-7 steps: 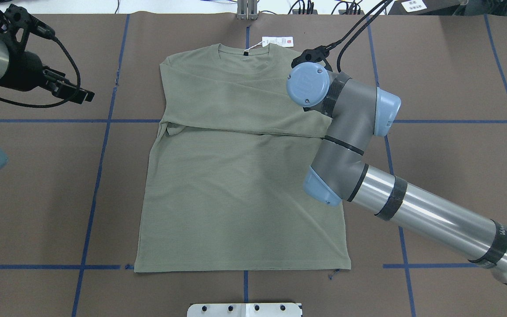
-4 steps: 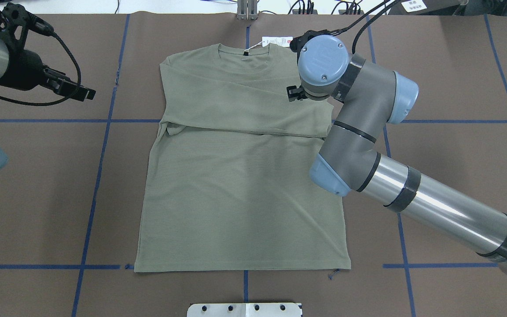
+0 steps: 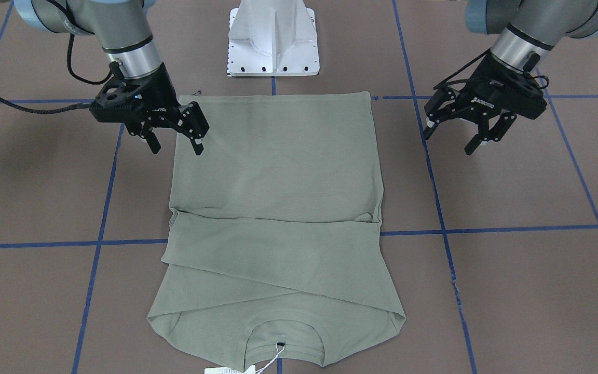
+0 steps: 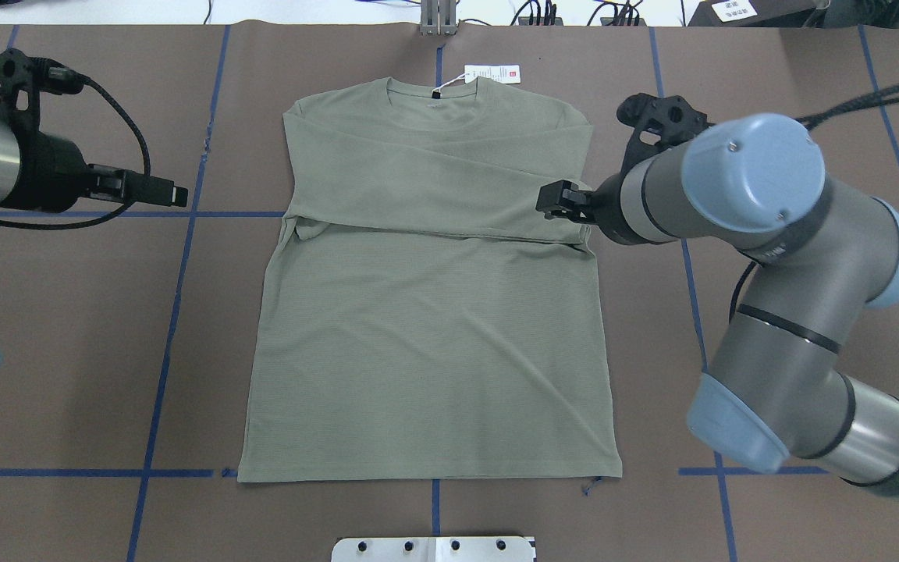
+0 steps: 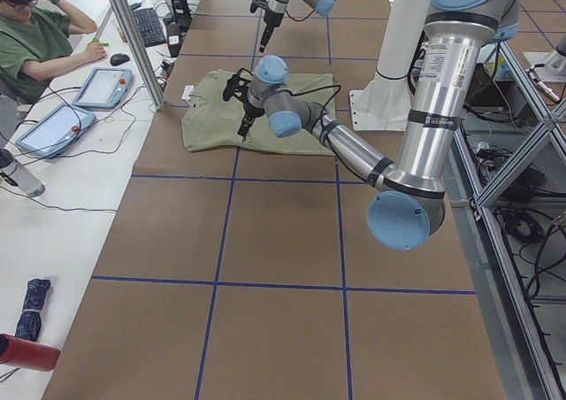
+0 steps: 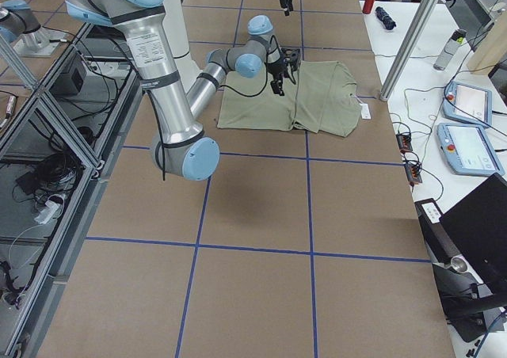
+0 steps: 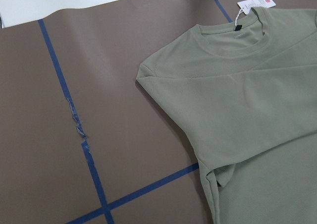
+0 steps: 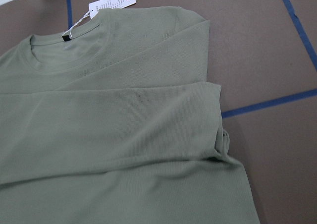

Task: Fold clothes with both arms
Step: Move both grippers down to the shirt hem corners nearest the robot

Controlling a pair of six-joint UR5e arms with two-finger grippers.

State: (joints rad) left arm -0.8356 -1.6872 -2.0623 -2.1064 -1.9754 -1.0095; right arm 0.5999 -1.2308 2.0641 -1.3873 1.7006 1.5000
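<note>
Shirt point(image 3: 278, 171) flat mid-worktop point(image 3: 538, 291), sleeves crossed over chest, collar on far side from my base. My right claw point(image 3: 176, 149) spread above shirt's right edge. My left claw point(image 3: 449, 141) spread, well off left edge. Both empty, likely staging two-sided fold.

Bright, even overhead light casts soft shadows; all views look sharp, perhaps slightly wide-angle.
</note>
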